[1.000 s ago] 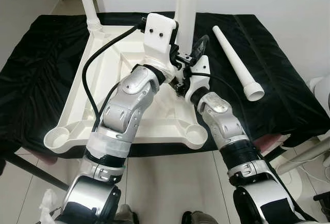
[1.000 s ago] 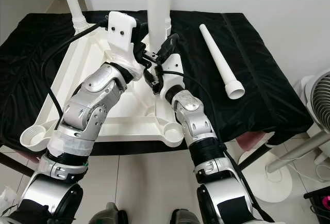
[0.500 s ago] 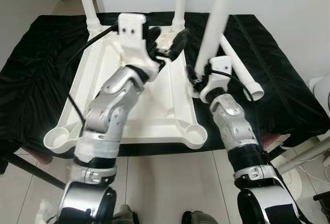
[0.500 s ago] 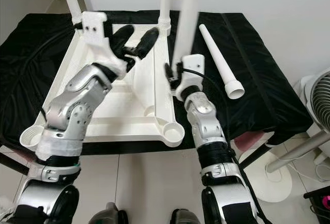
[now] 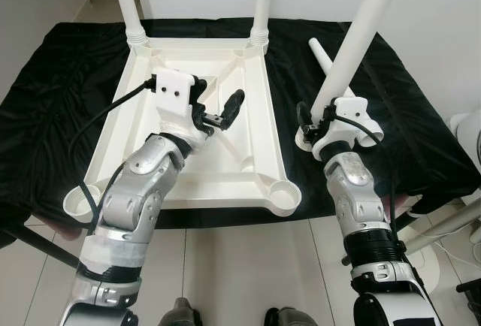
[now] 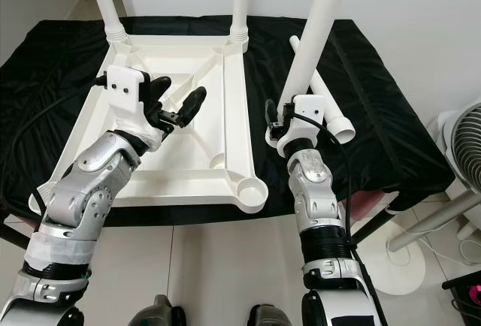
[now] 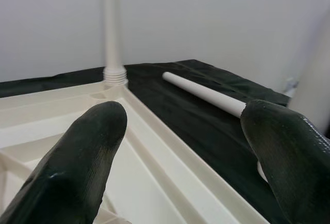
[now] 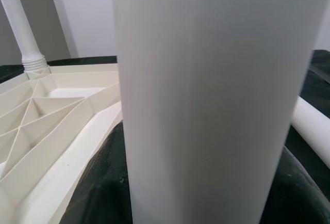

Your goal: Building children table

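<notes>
Black cloth covers the work surface, and on it the white tabletop lies upside down with two legs already standing in its far corner sockets. My right gripper is clamped around a third leg, holding it tilted just beside the tabletop's right edge, its lower end over the cloth. My left gripper hovers over the ribbed underside with its fingers spread apart, holding nothing. A fourth leg lies loose on the cloth behind the one I hold. To do this well, I judge I should bring the leg upright, centre its end over the empty near right socket, and steady the frame with my left before pressing down.
</notes>
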